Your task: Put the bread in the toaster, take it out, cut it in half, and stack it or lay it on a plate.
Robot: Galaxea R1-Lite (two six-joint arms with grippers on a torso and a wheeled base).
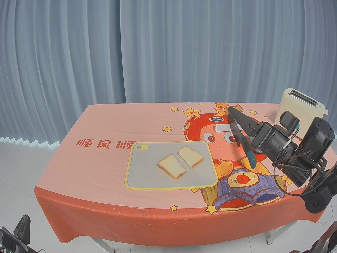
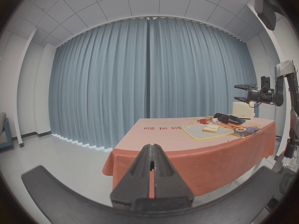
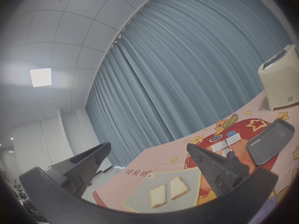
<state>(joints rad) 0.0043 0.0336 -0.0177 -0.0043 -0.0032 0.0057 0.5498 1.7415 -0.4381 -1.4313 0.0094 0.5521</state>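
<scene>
Two bread halves [image 1: 171, 166] [image 1: 190, 156] lie side by side, just apart, cut edges facing, in the middle of a grey cutting board [image 1: 140, 174] with a yellow rim. The board sits nearer the front edge of the surface [image 1: 105, 123] than the back edge, well apart from the left edge. A pink cloth covers the surface. Large red characters [image 1: 105, 144] are printed on it just left of the board's back left corner, and a cartoon figure [image 1: 224, 180] with a small dark oval label [image 1: 214, 119] is printed under the board's right edge. A white strip [image 1: 222, 127] lies on the figure's forehead. The cream toaster [image 1: 302, 109] stands at the back right corner, slot up, with a small mark low on its side. A grey tray [image 3: 269, 140] lies between the figure and the toaster, and a teal-handled knife [image 1: 251, 160] lies right of the board. The right tool [image 1: 230, 114] hangs above the right half of the surface, spread wide and holding nothing. The left tool [image 2: 152, 145] is pressed together, low and off the surface beyond its left front corner.
</scene>
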